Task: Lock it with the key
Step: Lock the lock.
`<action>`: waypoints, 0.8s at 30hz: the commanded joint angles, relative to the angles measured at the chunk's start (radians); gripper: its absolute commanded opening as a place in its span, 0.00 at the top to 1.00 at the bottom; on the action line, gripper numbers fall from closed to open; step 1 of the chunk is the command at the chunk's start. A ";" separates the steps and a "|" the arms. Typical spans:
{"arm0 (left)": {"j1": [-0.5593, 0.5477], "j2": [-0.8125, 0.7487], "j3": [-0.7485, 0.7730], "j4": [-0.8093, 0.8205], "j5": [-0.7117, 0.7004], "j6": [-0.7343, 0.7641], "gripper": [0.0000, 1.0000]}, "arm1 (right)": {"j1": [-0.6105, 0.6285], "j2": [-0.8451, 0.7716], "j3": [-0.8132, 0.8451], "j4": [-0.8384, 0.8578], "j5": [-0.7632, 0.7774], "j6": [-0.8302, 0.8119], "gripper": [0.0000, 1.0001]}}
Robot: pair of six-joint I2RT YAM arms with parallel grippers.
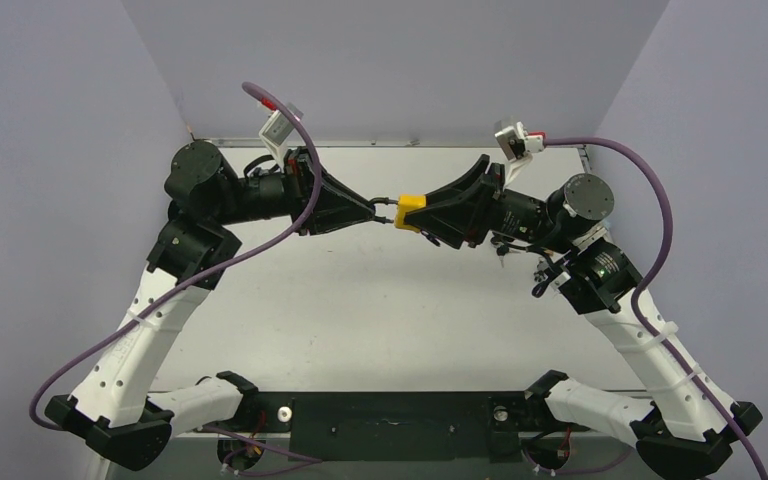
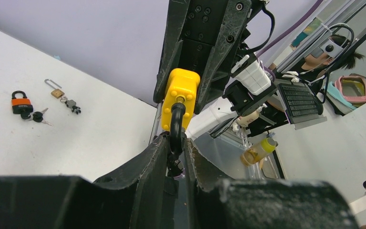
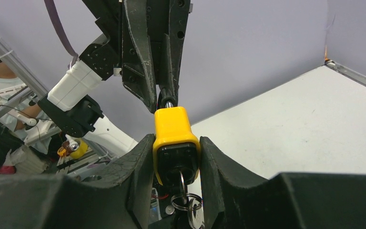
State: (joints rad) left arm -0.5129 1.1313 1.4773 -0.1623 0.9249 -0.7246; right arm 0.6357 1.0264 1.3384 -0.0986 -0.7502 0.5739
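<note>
A yellow padlock (image 1: 408, 211) hangs in the air between both arms above the table's far middle. My right gripper (image 3: 176, 160) is shut on the padlock's yellow body (image 3: 172, 131). A key (image 3: 182, 180) sits in the keyhole on its black underside, with a ring and a spare key hanging from it. My left gripper (image 2: 175, 145) is shut on the padlock's black shackle (image 2: 176, 121), with the yellow body (image 2: 180, 93) beyond it. In the top view the left gripper (image 1: 378, 210) and right gripper (image 1: 422, 215) meet tip to tip.
In the left wrist view an orange padlock (image 2: 20, 102) with keys and a small brass padlock (image 2: 56, 91) with keys lie on the white table (image 1: 380, 320). Purple walls enclose the table on three sides.
</note>
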 commanded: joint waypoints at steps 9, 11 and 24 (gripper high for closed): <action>0.008 -0.010 -0.012 0.083 0.010 -0.005 0.85 | 0.005 -0.016 0.013 0.044 0.021 0.013 1.00; 0.009 -0.009 -0.016 0.085 0.007 -0.006 0.86 | 0.006 -0.016 0.014 0.040 0.021 0.012 1.00; 0.007 -0.001 -0.083 0.147 -0.010 -0.042 1.00 | 0.033 0.033 0.021 0.085 0.051 0.094 1.00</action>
State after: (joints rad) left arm -0.5026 1.1313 1.4128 -0.0673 0.9241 -0.7536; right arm 0.6369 1.0378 1.3384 -0.1295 -0.7227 0.6147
